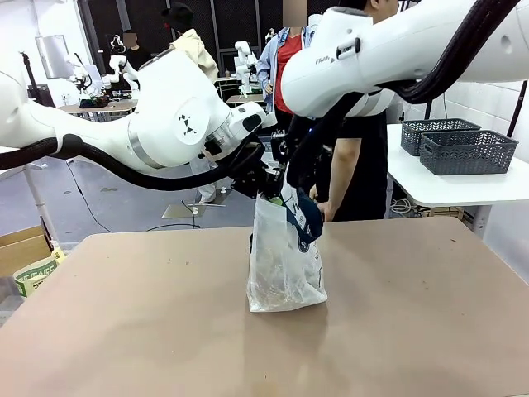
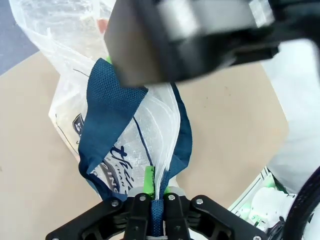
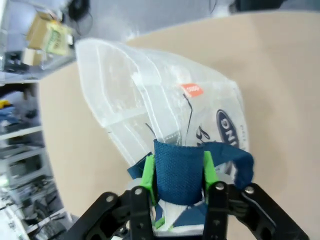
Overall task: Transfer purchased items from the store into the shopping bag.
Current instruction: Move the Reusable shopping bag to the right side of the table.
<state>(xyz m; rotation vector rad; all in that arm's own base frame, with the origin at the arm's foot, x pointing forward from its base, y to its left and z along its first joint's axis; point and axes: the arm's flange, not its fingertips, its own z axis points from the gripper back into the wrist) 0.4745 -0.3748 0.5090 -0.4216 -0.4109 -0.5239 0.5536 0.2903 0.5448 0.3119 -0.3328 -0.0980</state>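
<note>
The shopping bag [image 1: 285, 265], translucent whitish plastic with navy handles and a navy patch, stands upright mid-table. Both grippers meet at its top. My left gripper [image 1: 263, 188] is shut on one navy handle strap [image 2: 156, 212], which is pinched between its green pads [image 2: 148, 180] above the bag [image 2: 125, 125]. My right gripper [image 3: 179, 172] stands open, its green pads [image 3: 147, 172] either side of the other navy strap [image 3: 179, 170], which lies between them over the bag's mouth [image 3: 150, 100]. A small orange-red piece [image 3: 191, 90] shows through the plastic. The rest of the purchased items are too dim to make out.
A person [image 1: 355, 165] stands just behind the bag at the table's far edge. Two dark grey lattice baskets [image 1: 467, 150] sit on a white side table [image 1: 463, 186] at right. A cardboard box [image 1: 25, 248] is on the floor at left. The brown tabletop [image 1: 124, 314] surrounds the bag.
</note>
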